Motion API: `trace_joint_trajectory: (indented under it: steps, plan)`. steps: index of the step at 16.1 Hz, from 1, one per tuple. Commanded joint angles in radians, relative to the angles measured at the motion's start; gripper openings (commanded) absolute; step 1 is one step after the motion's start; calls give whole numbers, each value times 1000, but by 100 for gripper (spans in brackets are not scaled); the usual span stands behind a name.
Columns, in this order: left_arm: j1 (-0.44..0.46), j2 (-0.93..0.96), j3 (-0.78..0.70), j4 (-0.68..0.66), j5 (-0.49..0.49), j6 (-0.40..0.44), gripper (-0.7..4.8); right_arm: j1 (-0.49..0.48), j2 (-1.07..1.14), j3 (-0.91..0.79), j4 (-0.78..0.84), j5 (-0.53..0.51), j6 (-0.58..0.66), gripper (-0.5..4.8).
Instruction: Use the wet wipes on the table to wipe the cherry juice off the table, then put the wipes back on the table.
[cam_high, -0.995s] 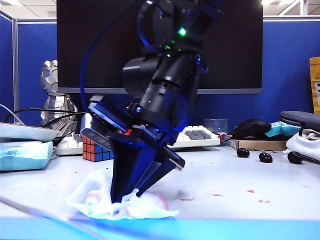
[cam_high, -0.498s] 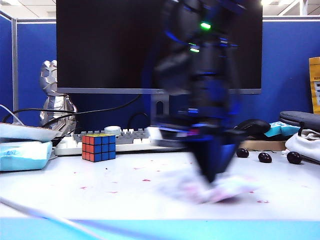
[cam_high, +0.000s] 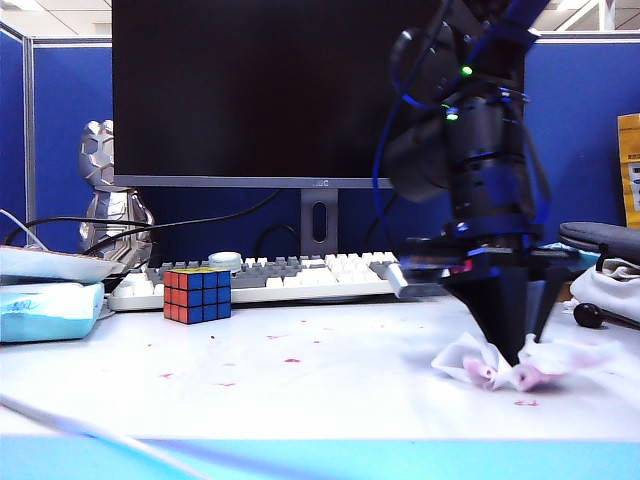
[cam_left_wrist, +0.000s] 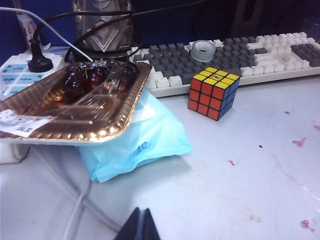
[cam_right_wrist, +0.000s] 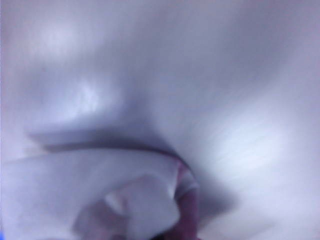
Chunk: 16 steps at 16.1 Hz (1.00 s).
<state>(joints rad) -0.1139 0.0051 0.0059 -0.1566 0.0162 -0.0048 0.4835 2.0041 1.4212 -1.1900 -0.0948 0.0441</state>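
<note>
The wet wipes (cam_high: 478, 362), a crumpled white sheet with pink stains, lie pressed on the white table (cam_high: 350, 395) at the front right. My right gripper (cam_high: 513, 356) points straight down and is shut on them. Up close, the right wrist view is blurred and shows only the stained wipes (cam_right_wrist: 105, 195) against the table. Cherry juice spots (cam_high: 291, 360) are scattered over the left middle, and one more spot (cam_high: 525, 403) sits just in front of the wipes. My left gripper (cam_left_wrist: 141, 221) hangs shut and empty above the table's left side, away from more cherry juice spots (cam_left_wrist: 299, 142).
A Rubik's cube (cam_high: 197, 293) and a keyboard (cam_high: 300, 275) stand behind the spots, below a monitor. At the left, a golden tray of cherries (cam_left_wrist: 75, 107) rests on a light-blue wipes pack (cam_left_wrist: 145, 142). A loose cherry (cam_high: 589, 315) and a white bag lie at the right.
My right gripper has dragged the wipes across the front of the table from left to right. The pink marks that lay in the middle front are gone. The left gripper has not moved.
</note>
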Motion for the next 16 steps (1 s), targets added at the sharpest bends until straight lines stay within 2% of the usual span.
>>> trace_joint_trajectory:
  steps: [1, 2, 3, 6, 8, 9, 11, 12, 16]
  plan:
    - [2, -3, -1, -10, 6, -3, -2, 23, 30, -25, -117, -127, -58, -6]
    - [2, -3, -1, -10, 5, -3, -2, 25, 30, -24, -126, -165, -82, -6]
    - [2, -3, -1, -10, 6, -3, -2, 27, 30, -25, -107, -162, -80, -6]
    - [2, -3, -1, -10, 6, -3, -2, 27, 30, -23, 21, 1, -5, -6]
    - [2, -3, -1, -10, 6, -3, -2, 27, 30, -22, 139, 51, 16, -6]
    - [2, -3, -1, -10, 6, -4, -2, 27, 30, -22, 223, 42, 16, -6]
    - [2, -3, -1, -10, 6, -3, -2, 27, 30, -8, 355, -82, 15, -6]
    - [2, -3, -1, -10, 6, -3, -2, 32, 30, 17, 388, -151, 16, -6]
    - [2, -3, -1, -10, 6, -3, -2, 77, 30, 131, 444, -250, 11, -6]
